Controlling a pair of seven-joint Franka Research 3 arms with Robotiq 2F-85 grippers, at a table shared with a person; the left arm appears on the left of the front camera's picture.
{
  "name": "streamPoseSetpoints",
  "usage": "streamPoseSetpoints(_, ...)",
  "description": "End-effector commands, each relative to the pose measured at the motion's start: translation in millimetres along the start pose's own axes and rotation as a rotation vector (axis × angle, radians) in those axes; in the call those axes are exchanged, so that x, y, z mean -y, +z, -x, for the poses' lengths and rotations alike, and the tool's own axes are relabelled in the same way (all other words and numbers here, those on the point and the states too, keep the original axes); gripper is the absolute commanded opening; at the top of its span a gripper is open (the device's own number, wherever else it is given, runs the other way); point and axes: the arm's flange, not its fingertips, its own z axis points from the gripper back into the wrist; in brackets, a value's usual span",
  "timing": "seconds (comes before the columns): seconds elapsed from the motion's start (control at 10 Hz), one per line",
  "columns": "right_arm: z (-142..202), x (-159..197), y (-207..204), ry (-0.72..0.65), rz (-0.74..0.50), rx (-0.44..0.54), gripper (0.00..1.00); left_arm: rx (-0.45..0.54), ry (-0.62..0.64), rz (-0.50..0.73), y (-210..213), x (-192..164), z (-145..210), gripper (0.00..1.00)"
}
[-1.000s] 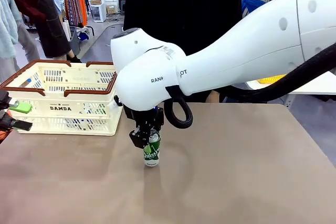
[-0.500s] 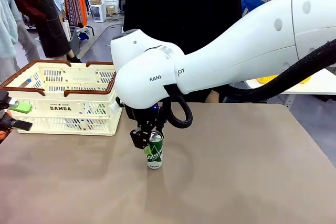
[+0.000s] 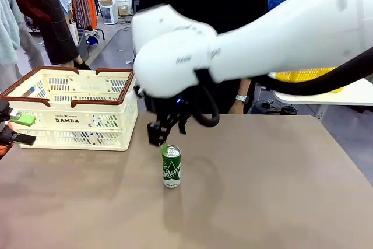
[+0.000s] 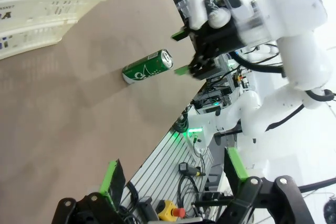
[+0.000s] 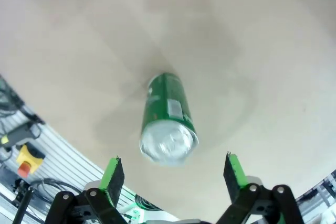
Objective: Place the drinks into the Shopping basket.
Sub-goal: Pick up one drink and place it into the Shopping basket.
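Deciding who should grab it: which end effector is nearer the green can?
Right. The right end effector hovers open just above the green can; the left end effector sits far off beside the Shopping basket.

Bright even indoor light, right arm (image 3: 245,51) motion-blurred, soft shadow under green can (image 3: 171,166) toward 6 o'clock, wrist views bowed at edges, can top (image 5: 168,144) blurred
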Motion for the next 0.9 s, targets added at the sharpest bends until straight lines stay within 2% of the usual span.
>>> streamPoseSetpoints(0.0, 82.5, 53.6, 41.3, -0.109, -0.136, 0.063, 1.0, 0.015, 0.007, 0.017, 0.7, 3.9, -0.7, 1.0)
streamPoseSetpoints(0.2, 195.2, 132.8, 53.7, -0.311, -0.335, 0.226, 1.0, 0.015, 0.007, 0.017, 0.7, 3.9, -0.7, 1.0)
streamPoseSetpoints(0.3, 255.9, 175.8, 42.5, -0.441, -0.463, 0.32, 1.0, 0.015, 0.007, 0.017, 0.7, 3.9, -0.7, 1.0)
streamPoseSetpoints(0.5, 389.9, 253.9, 2.0, -0.686, -0.74, 0.596, 1.0, 0.015, 0.007, 0.017, 0.7, 3.9, -0.7, 1.0)
streamPoseSetpoints(0.6, 439.0, 281.5, -27.9, -0.759, -0.893, 0.679, 1.0, 0.015, 0.007, 0.017, 0.7, 3.9, -0.7, 1.0)
streamPoseSetpoints(0.7, 473.8, 303.3, -59.1, -0.795, -1.047, 0.765, 1.0, 0.015, 0.007, 0.017, 0.7, 3.9, -0.7, 1.0)
streamPoseSetpoints(0.8, 493.6, 316.3, -87.6, -0.847, -1.148, 0.833, 1.0, 0.015, 0.007, 0.017, 0.7, 3.9, -0.7, 1.0)
